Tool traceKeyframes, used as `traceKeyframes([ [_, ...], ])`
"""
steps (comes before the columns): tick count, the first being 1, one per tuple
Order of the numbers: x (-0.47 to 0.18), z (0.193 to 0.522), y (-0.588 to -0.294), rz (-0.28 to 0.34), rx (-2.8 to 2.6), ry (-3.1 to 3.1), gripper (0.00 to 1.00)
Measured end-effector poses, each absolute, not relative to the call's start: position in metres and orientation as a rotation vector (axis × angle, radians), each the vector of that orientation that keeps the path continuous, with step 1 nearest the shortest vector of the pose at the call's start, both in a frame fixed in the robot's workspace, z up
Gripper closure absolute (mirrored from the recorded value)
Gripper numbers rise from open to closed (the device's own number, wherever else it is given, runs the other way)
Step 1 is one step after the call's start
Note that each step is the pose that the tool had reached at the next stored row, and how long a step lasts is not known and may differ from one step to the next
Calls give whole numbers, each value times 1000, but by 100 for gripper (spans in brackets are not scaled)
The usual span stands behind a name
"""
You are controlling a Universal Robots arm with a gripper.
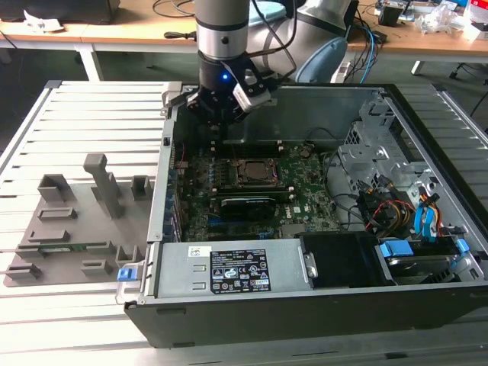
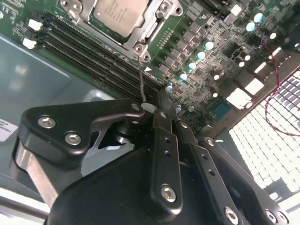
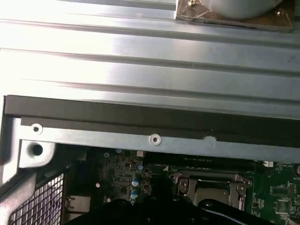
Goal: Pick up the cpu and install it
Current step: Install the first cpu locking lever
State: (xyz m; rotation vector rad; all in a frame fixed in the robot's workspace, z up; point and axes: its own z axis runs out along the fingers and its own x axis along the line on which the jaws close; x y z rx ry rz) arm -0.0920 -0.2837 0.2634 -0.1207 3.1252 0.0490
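The cpu [image 2: 117, 13] lies flat in the motherboard socket [image 1: 250, 172], its silver top plate framed by the metal load plate. In the first wrist view the socket [image 3: 213, 188] sits just beyond the dark gripper body. My gripper [image 2: 168, 115] hangs over the board beside the socket, its fingers pressed together with nothing clearly between them. A thin wire socket lever [image 2: 141, 82] rises from the socket's corner, and its tip ends right beside one fingertip [image 2: 158, 111]. In the exterior view the gripper [image 1: 216, 136] is inside the open case, up and to the left of the socket.
The open computer case [image 1: 427, 137] holds a power supply [image 1: 236, 268], drive bays with blue tabs [image 1: 396, 248] and cable bundles on the exterior view's right. Black memory slots [image 2: 93, 56] run beside the socket. A grey fixture tray [image 1: 76, 221] sits on the slatted table on the left.
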Motion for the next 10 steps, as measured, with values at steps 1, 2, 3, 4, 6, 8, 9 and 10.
traceKeyframes([
  [1,-89,263,-284,48,-121,3125,89],
  [2,-88,263,-284,47,-121,3125,89],
  [3,-85,263,-284,44,-121,3125,89],
  [4,-84,263,-284,42,-121,3126,89],
  [6,-81,263,-284,41,-121,3126,89],
  [8,-79,263,-284,37,-121,3126,89],
  [9,-77,263,-284,31,-121,3126,89],
  [10,-74,263,-284,27,-121,3126,89],
])
